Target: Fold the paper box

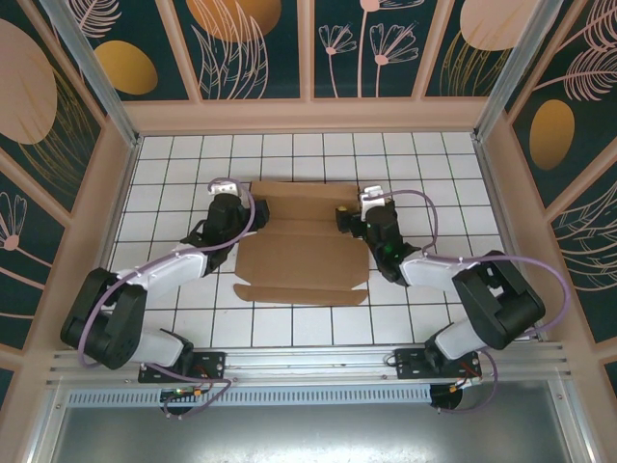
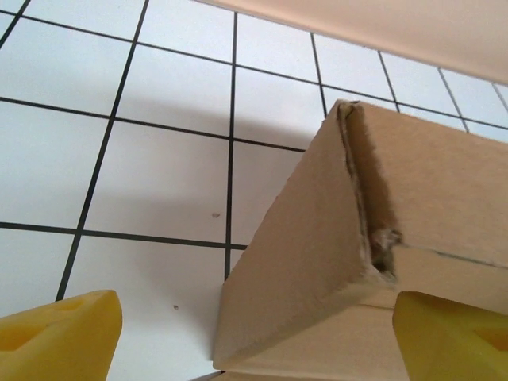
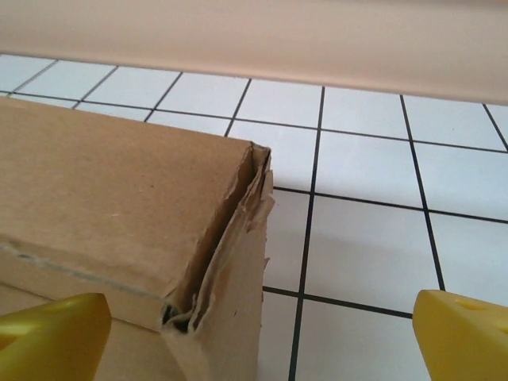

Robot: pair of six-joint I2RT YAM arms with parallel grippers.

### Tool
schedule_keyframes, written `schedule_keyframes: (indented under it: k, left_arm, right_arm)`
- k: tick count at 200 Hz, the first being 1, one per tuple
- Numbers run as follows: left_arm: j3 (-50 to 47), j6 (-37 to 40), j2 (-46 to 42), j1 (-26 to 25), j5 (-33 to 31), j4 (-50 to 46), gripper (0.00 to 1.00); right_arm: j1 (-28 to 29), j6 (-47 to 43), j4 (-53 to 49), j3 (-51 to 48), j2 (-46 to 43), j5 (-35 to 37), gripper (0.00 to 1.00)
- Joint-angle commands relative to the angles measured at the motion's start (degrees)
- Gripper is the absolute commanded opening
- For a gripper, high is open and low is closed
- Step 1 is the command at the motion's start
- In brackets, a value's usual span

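A: Top view?
B: Plain brown corrugated cardboard box (image 1: 301, 246), part-folded, at the centre of the white gridded worktop (image 1: 193, 164). Left gripper (image 1: 229, 191) at its 10 o'clock, right gripper (image 1: 359, 207) at 2 o'clock.
A: Left wrist?
B: Gripper (image 2: 254, 340) open; a raised box corner (image 2: 317, 262) stands between the fingers.
A: Right wrist?
B: Gripper (image 3: 262, 341) open, astride a box corner (image 3: 119, 198).

The paper box (image 1: 304, 246) is matt brown corrugated cardboard, smooth on its faces, with rough, fibrous, crumpled edges at its folded corners. The surface (image 1: 174, 164) is smooth and white, ruled with black lines, and faintly glossy. The left claw (image 1: 229, 190) and right claw (image 1: 364, 204) have yellow fingers (image 2: 63, 337) of matt, slightly grainy plastic. The arm housings (image 1: 106, 318) are glossy black and white plastic. The rail (image 1: 308, 362) along the surface's near edge is brushed metal.
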Motion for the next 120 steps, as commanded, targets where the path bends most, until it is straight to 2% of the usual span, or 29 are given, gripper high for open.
schedule_keyframes:
  k: [1, 45, 82, 103, 116, 120]
  left_arm:
    - [-2.0, -0.7, -3.6, 0.3, 1.9, 2.3, 0.9]
    - [-4.4, -0.4, -11.0, 0.3, 5.6, 1.8, 0.92]
    - [-8.0, -1.3, -24.0, 0.4, 6.1, 4.8, 0.87]
    - [-4.1, -2.2, -21.8, 1.9, 7.4, 3.1, 0.87]
    - [-1.6, -3.7, -17.7, 3.4, 8.9, 2.4, 0.86]
    - [-0.9, -4.2, -16.4, 3.8, 9.3, 2.2, 0.85]
  right_arm:
    - [-0.3, 1.0, 4.5, -1.8, -3.3, -1.6, 0.99]
    - [-0.4, 0.5, 6.8, -4.3, -7.0, -5.0, 0.99]
    - [-0.4, 0.7, 10.5, -8.9, -15.7, -13.6, 0.97]
    - [-1.8, 4.2, 11.3, -10.2, -20.5, -15.0, 0.95]
    - [-2.5, 7.6, 6.2, -7.4, -20.9, -13.5, 0.93]
    - [-4.3, 8.7, 4.0, -6.0, -20.5, -12.8, 0.93]
